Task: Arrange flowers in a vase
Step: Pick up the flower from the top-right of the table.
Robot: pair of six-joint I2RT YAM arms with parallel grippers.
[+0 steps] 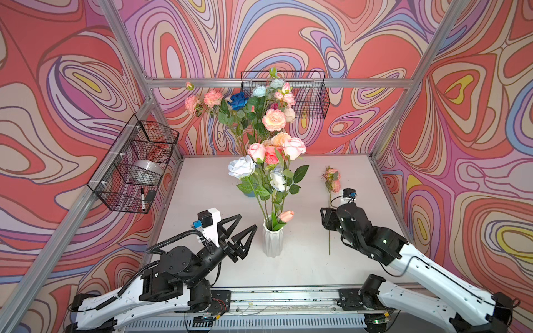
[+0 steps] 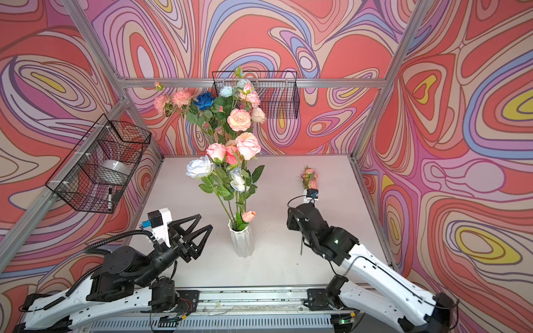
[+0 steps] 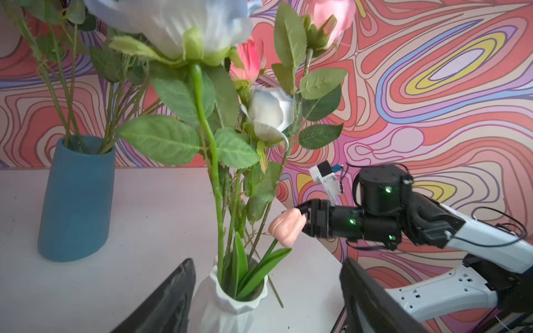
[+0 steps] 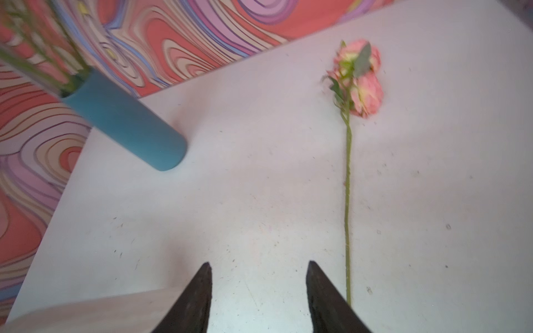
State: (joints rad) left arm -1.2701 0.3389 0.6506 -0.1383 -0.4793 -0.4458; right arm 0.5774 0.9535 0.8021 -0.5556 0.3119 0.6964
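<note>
Left end effector (image 1: 248, 220) spread, empty, beside white vase (image 1: 272, 239), front-centre of bench (image 1: 207, 184); several flowers (image 1: 241, 166) already in. Right end effector (image 4: 258, 263) spread beside pink rose (image 4: 367, 95) lying toward right edge, not yet placed.

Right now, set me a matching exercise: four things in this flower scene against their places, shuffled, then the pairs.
1 white faceted ceramic vase
2 teal cylindrical vase
3 pink two-bloom long-stemmed flower
4 peach tulip bud

A lying flat on the white table
B standing at the back
C standing front centre
D leaning over a vase rim

Pairs: 1-C, 2-B, 3-A, 4-D
</note>
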